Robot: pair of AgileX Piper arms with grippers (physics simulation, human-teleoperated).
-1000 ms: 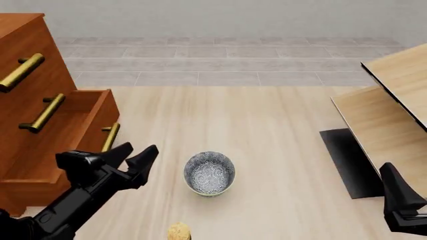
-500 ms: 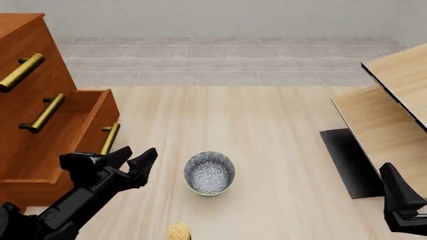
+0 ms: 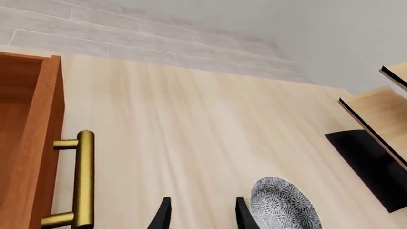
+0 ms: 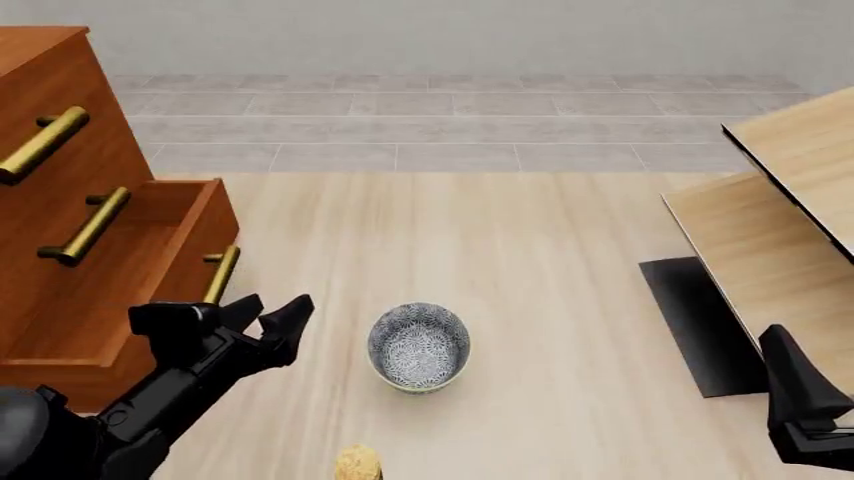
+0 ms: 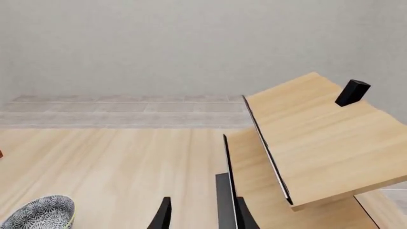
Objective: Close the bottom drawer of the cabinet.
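Note:
The reddish-brown cabinet (image 4: 54, 180) stands at the left. Its bottom drawer (image 4: 80, 300) is pulled out, and the brass handle (image 4: 222, 272) faces the table's middle. My left gripper (image 4: 276, 305) is open, just in front of the lower end of that handle, not touching it. In the left wrist view the handle (image 3: 83, 181) and drawer front (image 3: 41, 143) lie beside the open fingertips (image 3: 164, 215). My right gripper (image 4: 798, 380) sits low at the right edge, far from the cabinet; its wrist view shows the fingers (image 5: 164, 213) apart with nothing between them.
A patterned grey bowl (image 4: 418, 346) sits right of the left gripper. A small tan round object (image 4: 358, 463) lies at the near edge. Pale light-wood furniture (image 4: 781, 210) with a black panel (image 4: 687, 320) fills the right side, close to the right gripper.
The left arm has shifted slightly, its wrist edging right and its fingertips dropping a little beside the drawer handle. The drawer, the bowl and the right arm have not moved.

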